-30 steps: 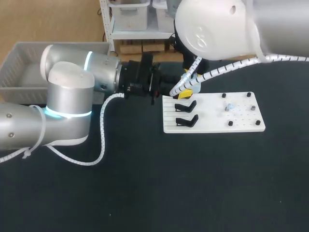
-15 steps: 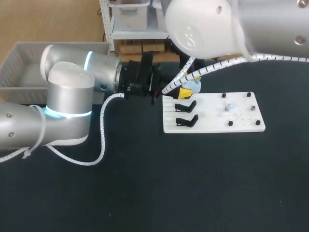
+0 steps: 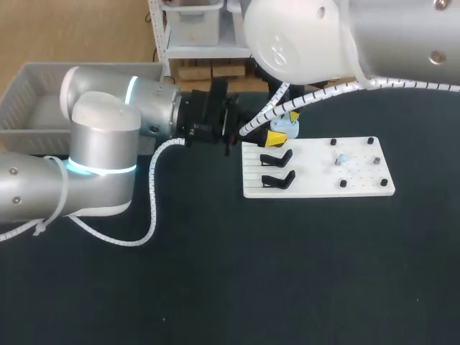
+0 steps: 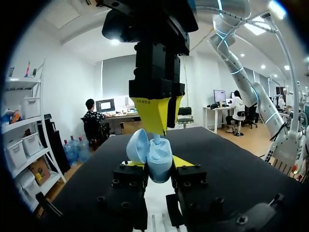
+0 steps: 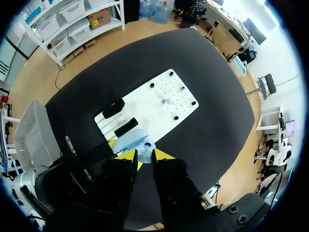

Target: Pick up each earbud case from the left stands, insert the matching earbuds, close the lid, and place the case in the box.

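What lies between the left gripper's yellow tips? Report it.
An open light-blue earbud case, clamped in the left gripper, right gripper just above; left wrist view shows it.

The right claw (image 5: 144,152) pinches a pale earbud (image 5: 147,145) over the open blue earbud case (image 5: 128,140), beside the white board (image 5: 145,104).

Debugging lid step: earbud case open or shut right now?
Open: on the earbud case, the lid tilts back off the body, left wrist view.
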`<state>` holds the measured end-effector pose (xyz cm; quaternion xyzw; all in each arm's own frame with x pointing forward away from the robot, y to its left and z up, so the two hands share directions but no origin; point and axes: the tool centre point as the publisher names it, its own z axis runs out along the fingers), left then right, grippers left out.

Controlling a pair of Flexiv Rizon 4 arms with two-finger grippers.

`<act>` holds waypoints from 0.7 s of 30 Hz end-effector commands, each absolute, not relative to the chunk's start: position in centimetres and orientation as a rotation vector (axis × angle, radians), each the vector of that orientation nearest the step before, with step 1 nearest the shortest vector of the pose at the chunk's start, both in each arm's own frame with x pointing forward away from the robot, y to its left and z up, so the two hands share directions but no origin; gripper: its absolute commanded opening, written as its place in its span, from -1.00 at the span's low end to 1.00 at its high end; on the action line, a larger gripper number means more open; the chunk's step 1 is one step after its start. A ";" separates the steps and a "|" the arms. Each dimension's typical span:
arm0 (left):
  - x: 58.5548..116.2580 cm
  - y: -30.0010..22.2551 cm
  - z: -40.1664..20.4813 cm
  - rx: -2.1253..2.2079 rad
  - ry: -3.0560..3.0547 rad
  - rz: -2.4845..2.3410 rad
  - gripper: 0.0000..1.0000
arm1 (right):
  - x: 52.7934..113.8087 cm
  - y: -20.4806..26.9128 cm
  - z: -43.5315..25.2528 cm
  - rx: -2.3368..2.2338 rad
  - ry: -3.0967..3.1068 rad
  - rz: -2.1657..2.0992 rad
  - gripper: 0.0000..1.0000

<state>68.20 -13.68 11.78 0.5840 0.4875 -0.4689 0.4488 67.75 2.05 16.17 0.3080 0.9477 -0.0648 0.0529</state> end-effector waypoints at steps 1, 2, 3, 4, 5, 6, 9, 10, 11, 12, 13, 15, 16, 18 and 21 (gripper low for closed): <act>68.1 -13.7 11.7 1.442 1.203 -1.158 -1.00 | 67.8 2.0 16.1 0.939 2.881 -0.200 -1.00; 68.1 -13.7 11.7 1.442 1.203 -1.158 -1.00 | 67.8 2.0 16.1 0.939 2.881 -0.200 -1.00; 68.1 -13.7 11.7 1.442 1.203 -1.158 -1.00 | 67.8 1.9 16.0 0.940 2.880 -0.202 -1.00; 68.1 -13.7 11.7 1.442 1.203 -1.158 -1.00 | 67.8 1.9 16.0 0.940 2.880 -0.203 -1.00; 68.1 -13.7 11.7 1.442 1.203 -1.158 -1.00 | 67.8 1.8 16.0 0.942 2.880 -0.203 -1.00; 68.1 -13.7 11.7 1.442 1.203 -1.158 -1.00 | 67.8 1.8 16.0 0.942 2.881 -0.204 -1.00; 68.1 -13.7 11.7 1.442 1.203 -1.158 -1.00 | 67.9 1.8 15.8 0.943 2.881 -0.212 -1.00; 68.1 -13.7 11.7 1.442 1.203 -1.158 -1.00 | 67.9 1.7 15.7 0.943 2.882 -0.215 -1.00; 68.1 -13.7 11.7 1.442 1.203 -1.158 -1.00 | 67.8 1.7 15.6 0.943 2.883 -0.219 -1.00; 68.1 -13.7 11.7 1.442 1.203 -1.158 -1.00 | 67.9 1.7 15.5 0.943 2.884 -0.221 -1.00; 68.1 -13.7 11.7 1.442 1.203 -1.158 -1.00 | 67.9 1.7 15.4 0.943 2.884 -0.222 -1.00; 68.1 -13.7 11.7 1.442 1.203 -1.158 -1.00 | 67.9 1.7 15.3 0.943 2.885 -0.226 -1.00; 68.1 -13.7 11.7 1.442 1.203 -1.158 -1.00 | 67.9 1.7 15.3 0.943 2.886 -0.224 -0.77; 68.1 -13.7 11.7 1.442 1.203 -1.158 -1.00 | 67.9 1.7 15.2 0.936 2.887 -0.210 0.62; 68.1 -13.7 11.7 1.442 1.203 -1.158 -1.00 | 67.3 1.6 15.7 0.903 2.881 -0.168 1.00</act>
